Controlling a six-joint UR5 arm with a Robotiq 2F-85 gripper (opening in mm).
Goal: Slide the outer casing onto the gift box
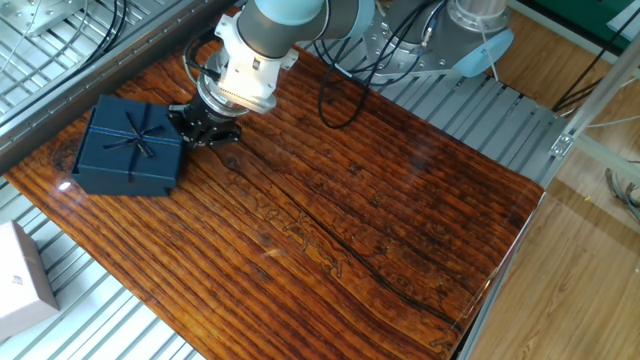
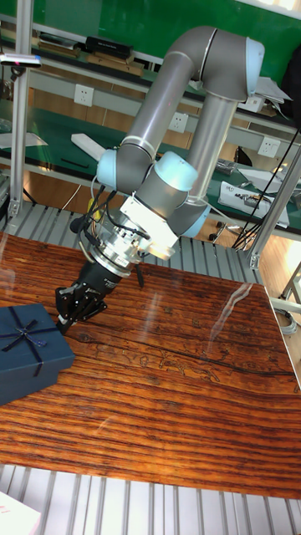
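Note:
The outer casing [image 1: 130, 148], a navy square box with a thin ribbon bow on top, lies flat at the left end of the wooden table; the tall fixed view shows the same casing [image 2: 29, 351] at the left edge. The gift box is hidden; no separate tray shows. My gripper [image 1: 185, 122] hangs low at the casing's right edge, and its dark fingers meet or nearly meet that side. In the tall fixed view the gripper [image 2: 67, 318] sits just above the casing's upper right corner. The black fingers blend with the dark casing, so their gap is unreadable.
A plain white box [image 1: 20, 280] stands off the table at the lower left on metal slats. The wooden table [image 1: 350, 220] stretches right of the arm. Cables hang behind the arm, and the arm's base [image 1: 470, 40] is at the back.

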